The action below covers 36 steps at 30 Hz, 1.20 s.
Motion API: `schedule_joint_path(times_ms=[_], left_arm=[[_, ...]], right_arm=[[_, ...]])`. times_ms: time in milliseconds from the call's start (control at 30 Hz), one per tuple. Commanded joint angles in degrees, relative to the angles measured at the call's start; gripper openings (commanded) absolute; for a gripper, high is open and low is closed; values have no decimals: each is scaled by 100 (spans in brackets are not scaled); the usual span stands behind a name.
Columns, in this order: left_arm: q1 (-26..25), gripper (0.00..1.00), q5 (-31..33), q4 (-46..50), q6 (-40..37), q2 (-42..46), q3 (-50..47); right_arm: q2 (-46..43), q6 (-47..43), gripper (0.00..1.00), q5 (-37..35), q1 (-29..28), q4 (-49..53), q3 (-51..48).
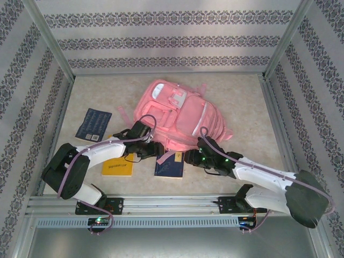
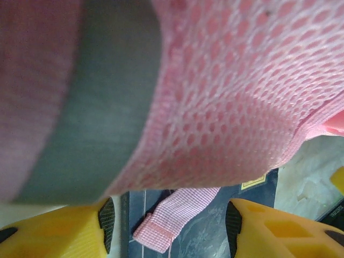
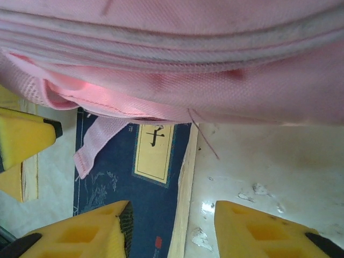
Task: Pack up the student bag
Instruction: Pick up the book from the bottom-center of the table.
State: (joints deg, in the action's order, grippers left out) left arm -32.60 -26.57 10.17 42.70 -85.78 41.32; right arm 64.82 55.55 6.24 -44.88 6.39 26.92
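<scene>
Surroundings: a dark blue book (image 1: 171, 167) with a yellow label is seen at the near edge of the student bag (image 1: 180, 115), its far end tucked under the fabric; a yellow book (image 1: 117, 166) lies just left of it, partly covered by the left arm; a dark blue booklet (image 1: 93, 124) lies further left, apart from the bag.
In the way: a loose pink strap end (image 3: 99, 140) is draped over the labelled book, and the bag's near edge hangs over it.
Bag, place: laid flat in the middle of the desk (image 1: 242, 107), toward the far side, front pockets up.
Bag, look: soft pink fabric, pale trim around the far pocket, open mesh and a grey band seen close up from the left wrist, stitched seams from the right.
Left fingers (image 2: 64, 231): held apart, nothing clamped, close under the mesh at the bag's near left.
Right fingers (image 3: 86, 234): held apart, nothing clamped, over the labelled book's right edge and bare desk.
</scene>
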Motion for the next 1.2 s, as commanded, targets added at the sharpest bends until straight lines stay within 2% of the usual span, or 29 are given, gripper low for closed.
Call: schedule_joint_path(times_ms=[0,233,433,833,1167], left_arm=[[25,57,-239,-973,253,-105,-269],[20,55,-459,-1363,443,-250,-676],[17,55,-482,-1199,379,-80,-844],[-148,53,-728,-852,278,-117,-917],[-247,54,-1348,-1445,890,648,-1375]], right_arm=[[421,346,43,331,-54,-631,-68],[1164,514,40,592,-67,-1084,-75],[1568,558,33,615,-103,-1317,-11],[2062,524,27,728,-144,-1461,182],[2134,531,26,754,-145,-1623,130]])
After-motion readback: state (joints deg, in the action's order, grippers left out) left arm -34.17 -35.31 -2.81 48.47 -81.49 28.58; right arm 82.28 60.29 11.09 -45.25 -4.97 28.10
